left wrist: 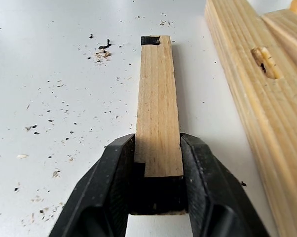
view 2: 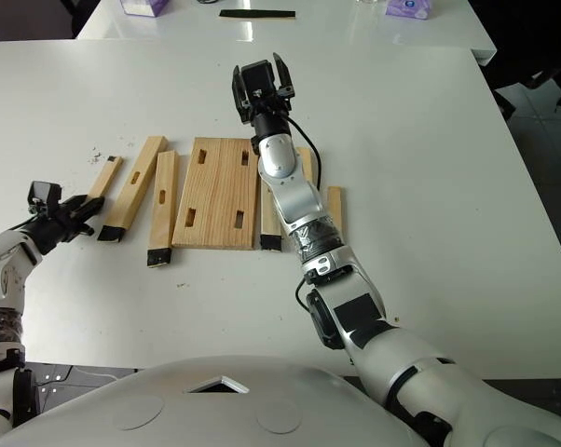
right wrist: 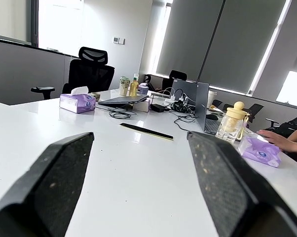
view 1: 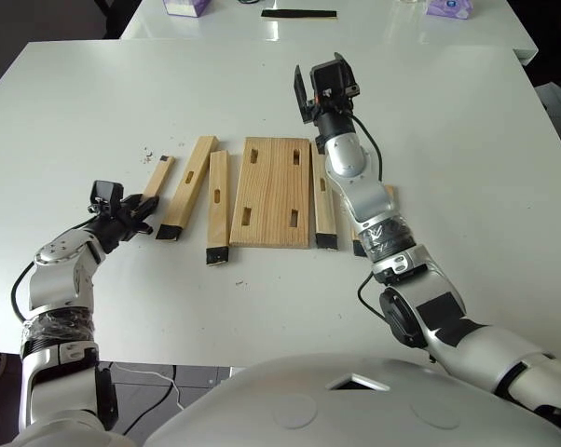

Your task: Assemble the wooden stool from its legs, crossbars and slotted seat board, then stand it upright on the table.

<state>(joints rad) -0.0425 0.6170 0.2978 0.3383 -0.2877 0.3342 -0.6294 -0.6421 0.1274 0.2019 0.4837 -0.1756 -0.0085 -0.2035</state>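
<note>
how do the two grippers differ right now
The left gripper is shut on the end of a short wooden bar; the right gripper is open and holds nothing. The left is far left over the table; the right is past the far edge of the seat board. Both have black fingers.

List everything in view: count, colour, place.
Seat board: one, light wood, slotted, flat mid-table.
Legs: two left of the board, at least one right, light wood, black tips.
Crossbar: one, light wood, far left.
Short wooden piece: one, light wood, beside the right arm.
Tables: two, white.
Tissue packs: two, purple, far table.
Strip: one, black, far table.
Left gripper: black, shut on the crossbar's end.
Right gripper: black, open, above the table beyond the seat board.
</note>
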